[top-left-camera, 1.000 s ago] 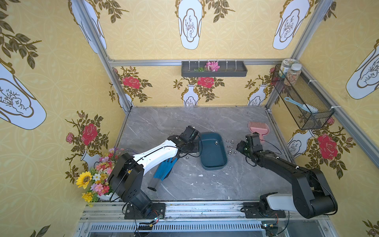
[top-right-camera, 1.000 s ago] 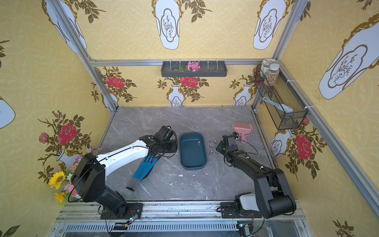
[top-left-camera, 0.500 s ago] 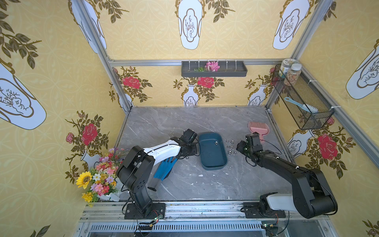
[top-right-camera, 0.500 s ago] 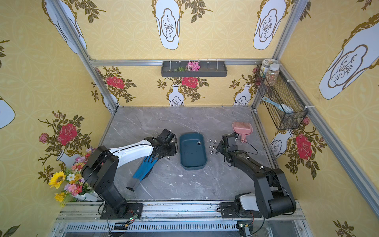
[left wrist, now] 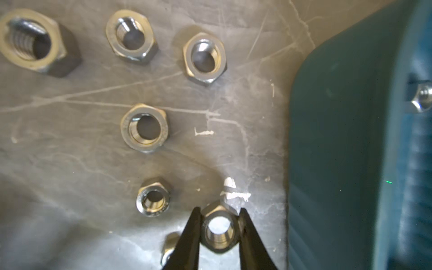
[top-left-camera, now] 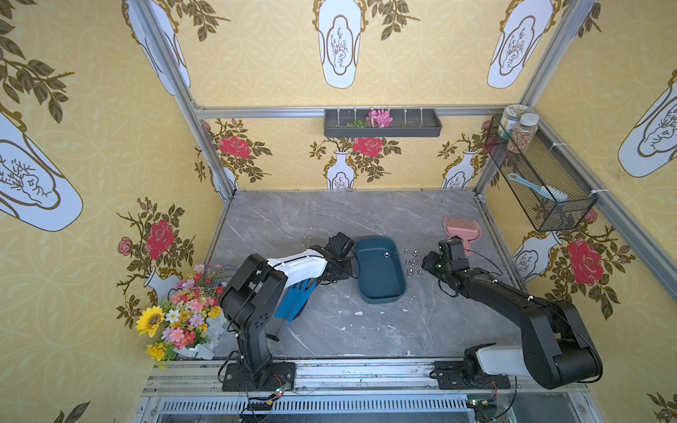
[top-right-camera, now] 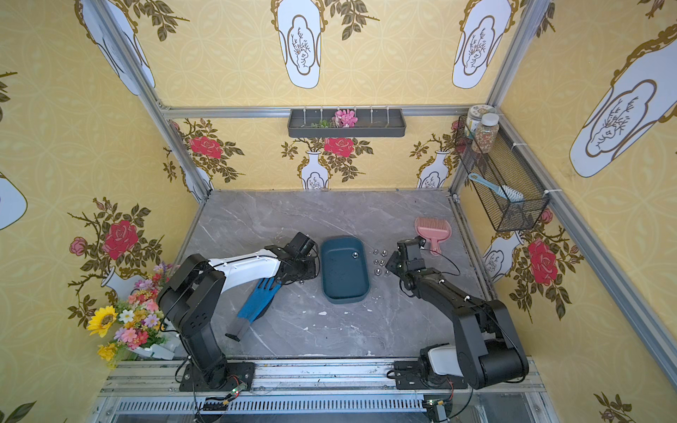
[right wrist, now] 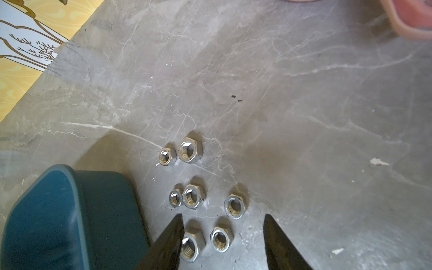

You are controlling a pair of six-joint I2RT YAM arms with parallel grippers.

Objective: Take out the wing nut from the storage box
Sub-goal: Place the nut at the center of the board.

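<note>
So the left gripper [left wrist: 219, 211] is pinched on a hex nut [left wrist: 219, 231] right beside the teal storage box [top-left-camera: 381, 278], which sits mid-table with a lone nut [top-left-camera: 385, 253] inside. The right gripper [right wrist: 223, 216] has its jaws apart over the loose nuts [right wrist: 190, 149].

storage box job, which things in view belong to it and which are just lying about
Job: storage box, hex nut inside it, left end effector with gripped hex nut, loose hex nuts.
Lying about: blue glove, pink scoop, flowers, wire basket.
</note>
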